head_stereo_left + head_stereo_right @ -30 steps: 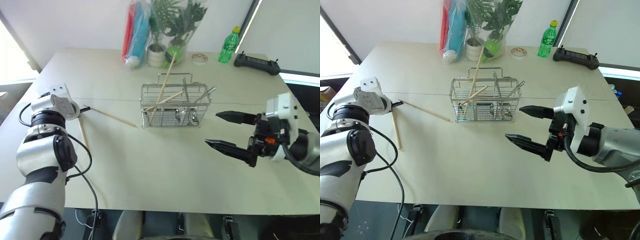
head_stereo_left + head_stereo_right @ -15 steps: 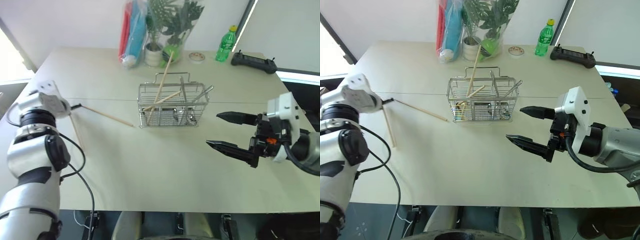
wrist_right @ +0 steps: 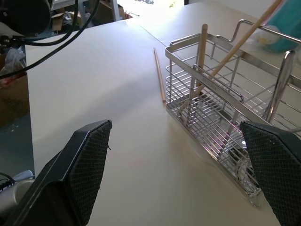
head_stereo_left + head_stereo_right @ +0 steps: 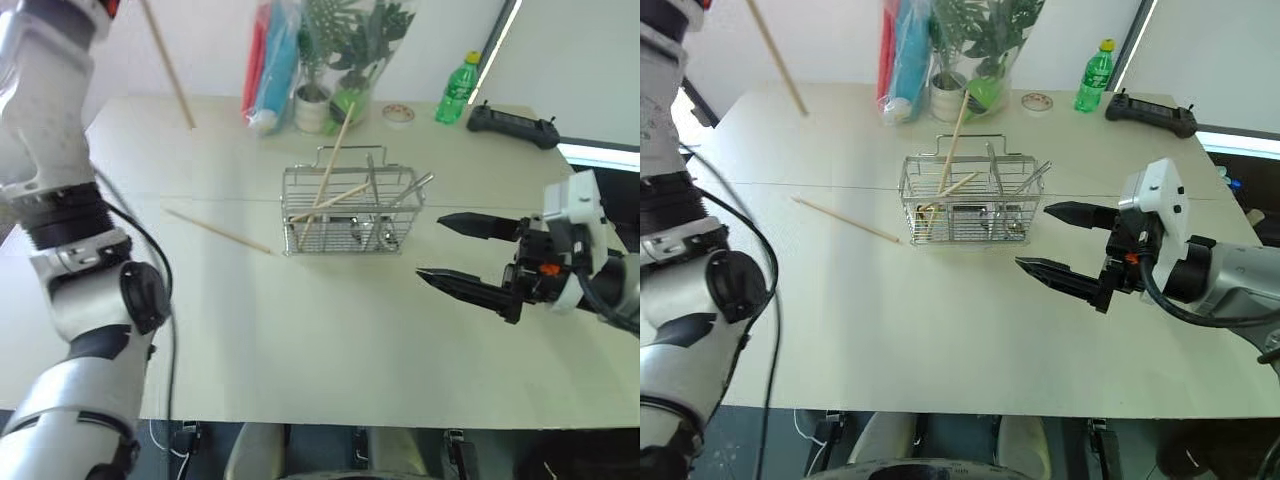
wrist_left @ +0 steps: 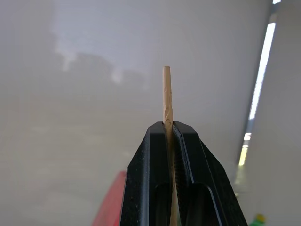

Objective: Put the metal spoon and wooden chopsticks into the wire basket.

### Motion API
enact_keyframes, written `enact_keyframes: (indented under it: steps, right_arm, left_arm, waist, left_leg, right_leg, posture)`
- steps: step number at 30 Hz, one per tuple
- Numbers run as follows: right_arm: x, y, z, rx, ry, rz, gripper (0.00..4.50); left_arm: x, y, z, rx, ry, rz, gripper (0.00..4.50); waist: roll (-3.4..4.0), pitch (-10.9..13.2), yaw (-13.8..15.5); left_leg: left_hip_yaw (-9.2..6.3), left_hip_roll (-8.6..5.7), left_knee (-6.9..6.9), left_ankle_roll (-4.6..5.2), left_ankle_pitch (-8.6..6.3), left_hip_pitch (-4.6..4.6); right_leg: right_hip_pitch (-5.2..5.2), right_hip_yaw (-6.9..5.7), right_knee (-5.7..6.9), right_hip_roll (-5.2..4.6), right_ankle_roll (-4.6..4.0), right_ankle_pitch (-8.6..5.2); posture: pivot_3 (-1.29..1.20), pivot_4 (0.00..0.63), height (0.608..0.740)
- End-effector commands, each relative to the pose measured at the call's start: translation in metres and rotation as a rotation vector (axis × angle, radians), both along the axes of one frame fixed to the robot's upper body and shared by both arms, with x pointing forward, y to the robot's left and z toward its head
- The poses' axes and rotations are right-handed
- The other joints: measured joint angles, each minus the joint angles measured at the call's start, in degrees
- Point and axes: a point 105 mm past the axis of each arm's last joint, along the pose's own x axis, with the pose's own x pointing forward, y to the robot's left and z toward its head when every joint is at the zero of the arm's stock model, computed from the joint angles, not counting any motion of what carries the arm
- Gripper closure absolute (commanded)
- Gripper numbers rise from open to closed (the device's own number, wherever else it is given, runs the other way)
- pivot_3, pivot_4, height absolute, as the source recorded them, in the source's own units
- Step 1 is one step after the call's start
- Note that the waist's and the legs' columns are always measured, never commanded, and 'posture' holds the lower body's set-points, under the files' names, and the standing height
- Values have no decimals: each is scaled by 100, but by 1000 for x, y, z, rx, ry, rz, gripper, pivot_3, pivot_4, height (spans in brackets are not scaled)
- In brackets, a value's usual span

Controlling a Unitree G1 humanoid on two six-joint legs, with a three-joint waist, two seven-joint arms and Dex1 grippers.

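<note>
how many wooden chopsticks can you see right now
4: two standing in the wire basket at and, one on the table, one held aloft by the left gripper at.

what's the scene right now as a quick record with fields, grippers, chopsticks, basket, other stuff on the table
left gripper: shut on a wooden chopstick, raised high over the table
right gripper: open, empty, hovering right of the wire basket
in basket: two chopsticks leaning, metal utensils standing
on table: one loose chopstick lying left of the basket
back edge: potted plant, green bottle, black controller
left to do: the held chopstick and the loose chopstick
</note>
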Motion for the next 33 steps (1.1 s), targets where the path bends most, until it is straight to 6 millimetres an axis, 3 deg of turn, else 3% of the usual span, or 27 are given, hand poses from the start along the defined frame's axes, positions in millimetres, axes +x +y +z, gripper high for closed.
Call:
enact_keyframes:
  steps: [1, 8, 15, 21, 27, 28, 33]
  right_arm:
    - [-2, 1, 7, -9, -29, 2, 0]
    - [-4, 0, 8, 5, -40, -25, 0]
    - [-8, -2, 7, 16, -51, -70, 0]
    - [-10, -2, 6, 27, -58, -103, 0]
    - [-11, -2, 7, 40, -63, -116, 0]
    - [-11, -2, 7, 42, -63, -118, 0]
    - [-9, -2, 7, 45, -58, -115, 0]
  left_arm:
    - [-9, -40, -3, 87, -56, -80, 4472]
    - [1, -87, -33, 179, -35, -181, 4472]
    - [7, -104, -34, 118, -21, -248, 4472]
    - [10, -123, -53, 132, 31, -313, 4472]
    - [9, -130, -69, 140, 69, -334, 4472]
    - [9, -129, -69, 134, 73, -336, 3789]
    - [3, -125, -61, 110, 70, -364, 1366]
  waist:
    - [4, 0, 3]
    - [4, 0, 10]
    - [3, 1, 18]
    - [2, 1, 20]
    - [4, 0, 15]
    - [3, 1, 16]
    - [4, 0, 17]
  left_leg:
    - [0, 1, 0, 1, 0, 2]
    - [-3, 4, 8, 6, 2, -1]
    - [-4, 3, 6, 17, -4, -7]
    - [-4, 3, 12, 18, -4, -7]
    - [-4, 3, 10, 19, -5, -4]
    - [-5, 3, 11, 19, -5, -4]
    - [-5, 3, 11, 19, -5, -5]
  right_leg:
    - [0, 0, 3, 2, 0, 0]
    - [-1, 2, 4, 11, -7, 4]
    - [-2, 1, -1, 11, -7, 4]
    - [1, 1, -2, 11, -7, 4]
    - [0, 1, 0, 12, -7, 4]
    - [0, 1, 0, 12, -7, 4]
    - [1, 1, -1, 12, -7, 4]
  posture:
    - [0, 150, 701]
    - [0, 150, 701]
    - [0, 150, 701]
    - [0, 150, 701]
    - [0, 150, 701]
    - [0, 150, 701]
    - [0, 150, 701]
